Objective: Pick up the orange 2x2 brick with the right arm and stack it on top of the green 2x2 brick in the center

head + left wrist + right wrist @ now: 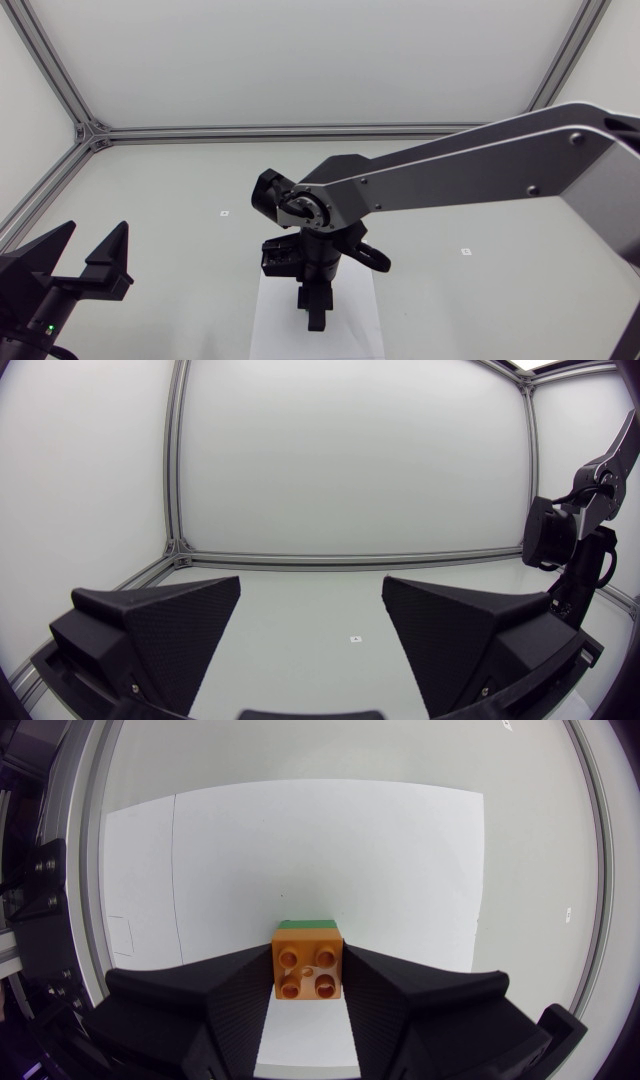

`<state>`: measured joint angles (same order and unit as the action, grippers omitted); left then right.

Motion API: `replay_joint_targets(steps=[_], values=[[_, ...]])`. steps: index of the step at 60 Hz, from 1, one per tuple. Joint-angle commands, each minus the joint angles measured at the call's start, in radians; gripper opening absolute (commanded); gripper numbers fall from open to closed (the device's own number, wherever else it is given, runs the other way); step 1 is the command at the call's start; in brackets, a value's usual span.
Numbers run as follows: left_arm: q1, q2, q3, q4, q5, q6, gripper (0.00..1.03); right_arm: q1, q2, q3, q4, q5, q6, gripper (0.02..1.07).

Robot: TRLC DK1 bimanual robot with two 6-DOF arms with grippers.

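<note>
Gripping, right arm: my right gripper (315, 315) hangs fingers-down over the middle of the table, pinching the orange 2x2 brick (307, 960) from two sides, with its studs facing the wrist camera.
Green 2x2 brick (308, 925): only a thin green edge shows, directly beneath the orange one. I think the two are touching, but from this angle I can't tell whether they are pressed fully together.
White sheet (300, 840): lies flat on the table (170, 200) under both bricks.
Left arm: my left gripper (312, 588) sits at the table's left side, fingers spread wide, well apart from the bricks.
</note>
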<state>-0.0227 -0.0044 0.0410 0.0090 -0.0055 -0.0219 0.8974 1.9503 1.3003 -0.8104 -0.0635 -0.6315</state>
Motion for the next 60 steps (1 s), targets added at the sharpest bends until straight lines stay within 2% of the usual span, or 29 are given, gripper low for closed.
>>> replay_joint_targets(steps=[1, 28, 36, 37, 40, 42, 44, 60], values=[[0.003, -0.008, -0.041, -0.014, 0.004, 0.013, 0.99, 0.0, 0.009, -0.05, -0.01, 0.004, -0.016, 0.46], [0.003, -0.008, -0.041, -0.015, 0.004, 0.013, 0.99, -0.002, 0.01, -0.056, -0.009, 0.011, -0.027, 0.47], [0.003, -0.008, -0.041, -0.015, 0.004, 0.013, 0.99, 0.0, 0.013, -0.053, -0.004, 0.011, -0.027, 0.64], [0.003, -0.008, -0.041, -0.015, 0.004, 0.013, 0.99, -0.002, 0.013, -0.053, -0.004, 0.011, -0.027, 0.74], [0.003, -0.008, -0.041, -0.014, 0.004, 0.013, 0.99, 0.0, 0.013, -0.053, -0.001, 0.011, -0.027, 0.86], [0.003, -0.008, -0.041, -0.015, 0.004, 0.013, 0.99, -0.002, 0.015, -0.05, 0.005, 0.011, -0.025, 0.98], [0.003, -0.008, -0.041, -0.015, 0.004, 0.013, 0.99, -0.002, 0.016, -0.049, 0.008, 0.01, -0.023, 1.03], [0.003, -0.008, -0.041, -0.014, 0.004, 0.013, 0.99, -0.008, 0.027, -0.045, 0.019, 0.005, -0.023, 1.03]])
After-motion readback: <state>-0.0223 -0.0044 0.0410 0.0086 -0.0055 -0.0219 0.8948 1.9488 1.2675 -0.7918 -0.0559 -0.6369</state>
